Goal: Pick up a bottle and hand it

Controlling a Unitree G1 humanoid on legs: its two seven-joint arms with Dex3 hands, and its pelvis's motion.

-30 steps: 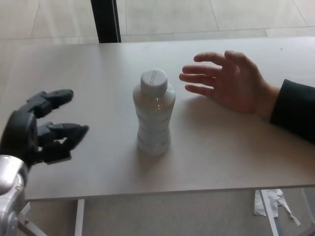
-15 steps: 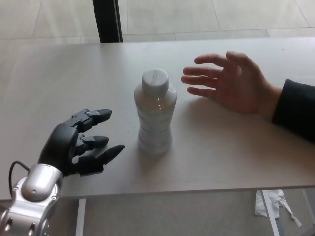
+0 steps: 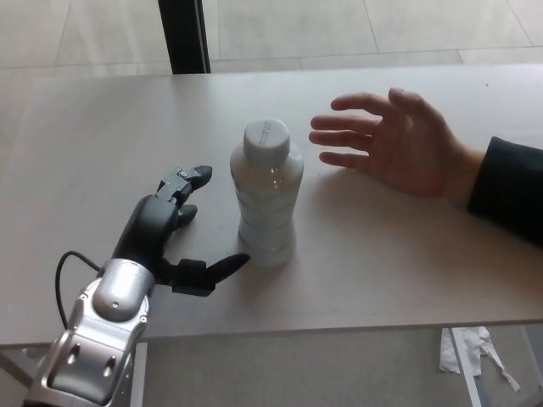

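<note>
- Head view showed, nearest the camera, the robot's silver forearm (image 3: 97,339) coming in from the lower left, a black cable looped beside it.
- Just ahead of it, the left hand (image 3: 170,237) lay low over the white table (image 3: 382,271), spread wide and holding nothing: thumb (image 3: 216,270) stretched toward the bottle's base, fingers (image 3: 188,178) still short of it, to its left.
- Immediately right of that hand stood the bottle (image 3: 266,199), upright, white-capped, close to the thumb tip (contact could not be made out).
- Beyond the bottle, to its far right, a person's hand (image 3: 399,144) waited open, dark sleeve behind.
- The right hand was out of sight.
- Judged progress: approach nearly done; the grasp, lift and handover all remained.
</note>
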